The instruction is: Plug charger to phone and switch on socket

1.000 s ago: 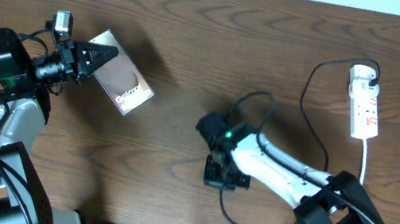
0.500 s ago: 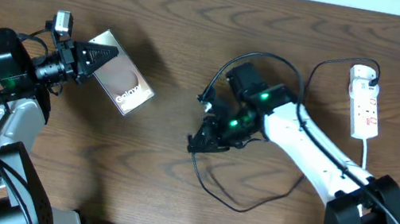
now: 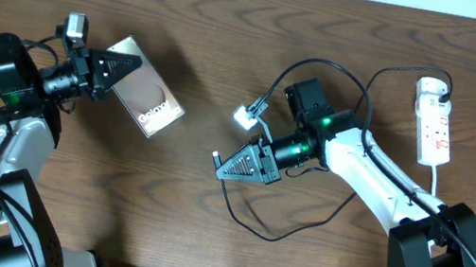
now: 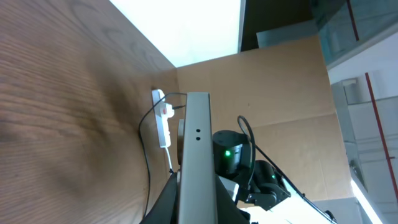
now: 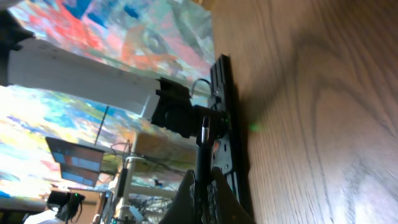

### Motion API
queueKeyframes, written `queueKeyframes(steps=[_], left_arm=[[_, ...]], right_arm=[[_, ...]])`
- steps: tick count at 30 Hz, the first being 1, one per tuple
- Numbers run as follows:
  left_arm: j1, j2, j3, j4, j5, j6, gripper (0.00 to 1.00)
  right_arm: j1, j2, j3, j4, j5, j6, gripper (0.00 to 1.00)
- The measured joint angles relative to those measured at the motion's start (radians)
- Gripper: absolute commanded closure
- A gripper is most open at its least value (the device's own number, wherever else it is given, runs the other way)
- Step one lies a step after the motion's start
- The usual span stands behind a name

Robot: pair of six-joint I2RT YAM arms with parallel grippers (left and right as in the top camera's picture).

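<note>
- Brown wood table point(image 3: 234, 37), seen from overhead: the left gripper point(image 3: 122, 67) is clamped on one end of the phone point(image 3: 149, 103). The right gripper point(image 3: 231, 165) pinches the charger point(image 3: 217, 157) near its tip, well apart from the phone. The socket point(image 3: 434, 126) lies at the far right, with the adapter point(image 3: 429, 86) seemingly seated at its end.
- Left wrist: the phone point(image 4: 195, 155) shows edge-on between closed jaws, and the socket point(image 4: 163, 124) lies beyond.
- Right wrist: the charger point(image 5: 203, 140) tip stands up out of closed jaws.
- Progress, as I judge it: both things are in hand. Mating plug to phone and flipping the switch are not yet done.
</note>
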Motion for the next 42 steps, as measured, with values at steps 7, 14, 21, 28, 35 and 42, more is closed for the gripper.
queueKeyframes(steps=[7, 14, 21, 28, 35, 42], left_arm=[[-0.092, 0.0, 0.0, 0.059, 0.0, -0.01, 0.93], [-0.166, 0.0, 0.0, 0.065, 0.0, -0.017, 0.93], [-0.224, 0.0, 0.0, 0.078, 0.0, -0.017, 0.93], [-0.272, 0.0, 0.0, 0.096, 0.001, -0.018, 0.92], [-0.293, 0.0, 0.0, 0.112, 0.003, -0.021, 0.93], [-0.31, 0.0, 0.0, 0.135, 0.003, -0.021, 0.93]], right_arm=[[0.0, 0.0, -0.027, 0.025, -0.043, -0.001, 0.99], [0.0, 0.0, -0.027, 0.029, -0.061, -0.001, 0.99], [0.001, 0.0, -0.027, 0.045, -0.064, -0.001, 0.99], [0.001, 0.0, -0.027, 0.052, -0.064, -0.001, 0.99], [0.001, 0.0, -0.027, 0.058, -0.063, -0.001, 0.99], [0.001, 0.0, -0.028, 0.07, -0.064, 0.0, 0.99]])
